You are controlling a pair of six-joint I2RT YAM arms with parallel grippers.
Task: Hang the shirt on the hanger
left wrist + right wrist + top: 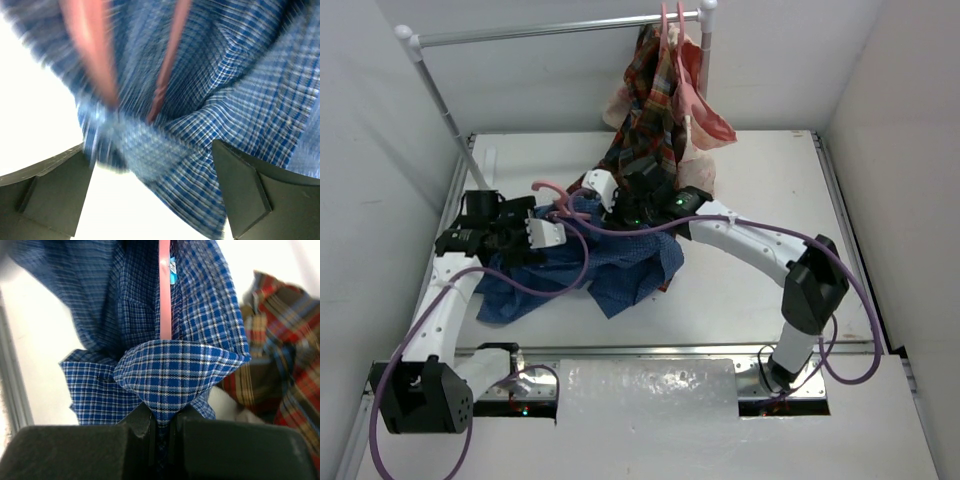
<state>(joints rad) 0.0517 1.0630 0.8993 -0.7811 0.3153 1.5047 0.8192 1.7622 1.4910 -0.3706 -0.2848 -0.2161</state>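
Observation:
The blue check shirt (610, 262) lies crumpled on the table's left-centre. The pink hanger is partly inside it, and its hook (548, 186) sticks out at the upper left. My right gripper (603, 192) is shut on a fold of the shirt (170, 375), with the hanger's pink bar (165, 300) running up just beyond it. My left gripper (546, 234) is at the shirt's left side, its jaws wide open. In the blurred left wrist view the shirt (240, 90) hangs between the fingers (245, 185), and two pink hanger arms (167, 65) show under the cloth.
A clothes rail (550, 28) spans the back. A red-green plaid shirt (650, 100) and a peach garment (708, 115) hang from it on pink hangers, close behind my right gripper. The plaid also shows in the right wrist view (280, 350). White walls enclose the table (770, 190).

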